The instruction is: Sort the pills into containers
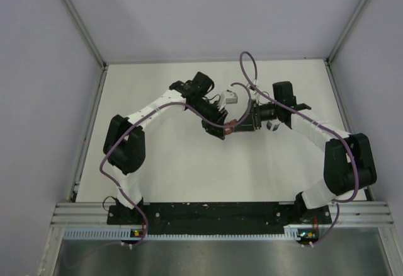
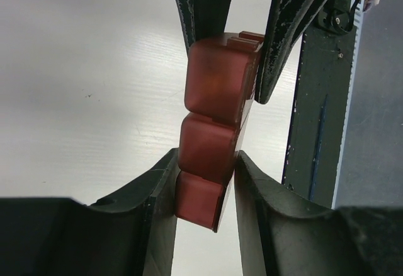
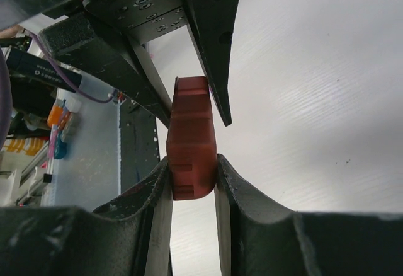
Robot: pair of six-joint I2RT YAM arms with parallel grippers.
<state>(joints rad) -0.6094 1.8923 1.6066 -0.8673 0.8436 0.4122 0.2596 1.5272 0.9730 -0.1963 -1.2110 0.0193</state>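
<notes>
So the left arm (image 1: 123, 147) comes up from the lower left of the top view. It folds at the elbow, reaches toward the upper middle, then bends back down toward frame centre. The left gripper (image 1: 221, 128) ends up just left of centre, and it's clamped tight on one end of the containers strip (image 1: 232, 125).

From above, the strip is a little red-brown sliver dead centre over the table (image 1: 189, 175). Its long axis runs roughly left to right, bridging the two grippers.

In the left wrist view the left gripper (image 2: 206, 162) pinches the bottom compartment, and the strip (image 2: 214, 93) stands straight up the frame. All three bulging compartments show, stacked one above the other.

The right gripper (image 1: 245, 123) sits just right of centre and is clamped on the strip's other end. In its own view the right gripper (image 3: 192, 162) squeezes the lower end, and the strip (image 3: 189, 125) points up the frame, seen edge-on.

The right arm (image 1: 349, 162) mirrors the left one. It rises from the lower right, folds at the elbow and reaches in toward the middle.
</notes>
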